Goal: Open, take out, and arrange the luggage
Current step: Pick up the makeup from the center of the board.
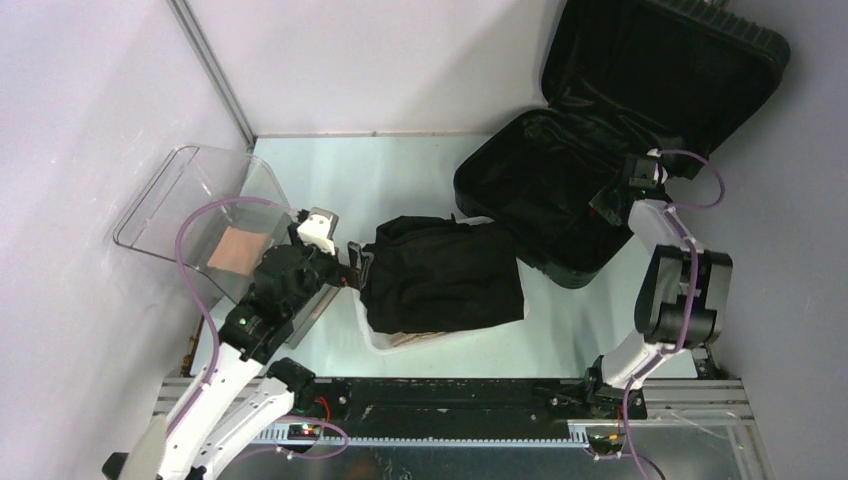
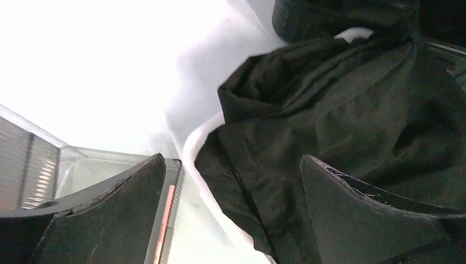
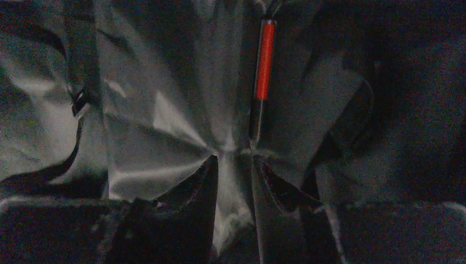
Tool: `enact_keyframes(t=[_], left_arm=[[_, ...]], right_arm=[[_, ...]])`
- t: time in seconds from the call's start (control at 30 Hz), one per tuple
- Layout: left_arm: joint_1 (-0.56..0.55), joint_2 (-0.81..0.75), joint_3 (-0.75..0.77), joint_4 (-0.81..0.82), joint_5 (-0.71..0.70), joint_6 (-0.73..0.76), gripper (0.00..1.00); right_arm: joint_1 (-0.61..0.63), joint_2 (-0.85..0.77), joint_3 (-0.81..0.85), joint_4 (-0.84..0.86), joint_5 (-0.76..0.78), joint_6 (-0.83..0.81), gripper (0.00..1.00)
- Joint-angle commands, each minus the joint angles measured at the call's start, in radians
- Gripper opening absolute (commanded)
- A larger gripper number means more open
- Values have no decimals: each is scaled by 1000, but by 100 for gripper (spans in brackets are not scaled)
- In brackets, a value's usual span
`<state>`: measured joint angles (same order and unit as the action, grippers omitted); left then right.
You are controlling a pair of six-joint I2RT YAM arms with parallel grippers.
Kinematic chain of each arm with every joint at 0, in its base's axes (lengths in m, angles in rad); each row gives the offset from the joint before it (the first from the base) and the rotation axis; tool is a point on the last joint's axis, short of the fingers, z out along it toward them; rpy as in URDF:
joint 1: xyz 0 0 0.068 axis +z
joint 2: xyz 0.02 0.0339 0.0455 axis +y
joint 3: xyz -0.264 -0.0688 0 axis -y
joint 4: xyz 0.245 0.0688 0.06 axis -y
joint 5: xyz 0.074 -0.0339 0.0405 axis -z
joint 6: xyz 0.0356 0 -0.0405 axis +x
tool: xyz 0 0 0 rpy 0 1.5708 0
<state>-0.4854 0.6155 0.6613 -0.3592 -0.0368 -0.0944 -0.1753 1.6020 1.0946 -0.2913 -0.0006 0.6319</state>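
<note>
The luggage (image 1: 540, 185) is a big black hard-shell suitcase lying open at the back right, with its lid (image 1: 665, 60) leaning on the wall. My right gripper (image 1: 612, 200) is inside the base. In the right wrist view it (image 3: 234, 159) is shut on a pinch of the shiny black lining (image 3: 165, 132), which bunches at the tips. A red zip tab (image 3: 264, 60) hangs just beyond. My left gripper (image 1: 352, 268) is open at the left edge of a black folded garment (image 1: 440, 275). In the left wrist view it (image 2: 232, 158) is empty over the garment (image 2: 329, 110).
The garment lies over a white basket (image 1: 375, 340), whose rim (image 2: 192, 143) shows under it. A clear plastic bin (image 1: 190, 200) holding a tan item (image 1: 238, 247) stands at the left by the wall. A strap with a buckle (image 3: 79, 102) lies in the suitcase.
</note>
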Motion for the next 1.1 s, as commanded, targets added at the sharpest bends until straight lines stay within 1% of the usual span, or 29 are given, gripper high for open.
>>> enact_keyframes(t=[0.0, 0.1, 0.27, 0.57, 0.7, 0.77, 0.83, 0.93, 1.07], left_arm=[[-20, -23, -2, 60, -130, 44, 100], [-24, -25, -1, 57, -156, 48, 100], [-25, -37, -13, 67, -182, 55, 100], [-28, -5, -9, 82, -197, 64, 100], [-28, 4, -9, 89, -189, 71, 100], [-28, 7, -9, 86, -192, 71, 100], [-28, 9, -11, 85, -200, 72, 100], [-28, 9, -11, 85, -221, 75, 100], [-28, 4, -12, 81, -236, 74, 100]], right_arm=[[-5, 112, 116, 70, 68, 19, 29], [-14, 170, 156, 109, 105, 31, 26], [-21, 293, 243, 47, 103, 53, 24], [-49, 357, 246, 26, 92, 102, 24], [-60, 382, 257, 64, 51, 121, 24], [-62, 400, 271, 49, 40, 146, 25], [-66, 418, 284, 16, 16, 181, 27], [-57, 432, 287, -15, 12, 219, 32], [-53, 450, 287, -2, -32, 242, 35]])
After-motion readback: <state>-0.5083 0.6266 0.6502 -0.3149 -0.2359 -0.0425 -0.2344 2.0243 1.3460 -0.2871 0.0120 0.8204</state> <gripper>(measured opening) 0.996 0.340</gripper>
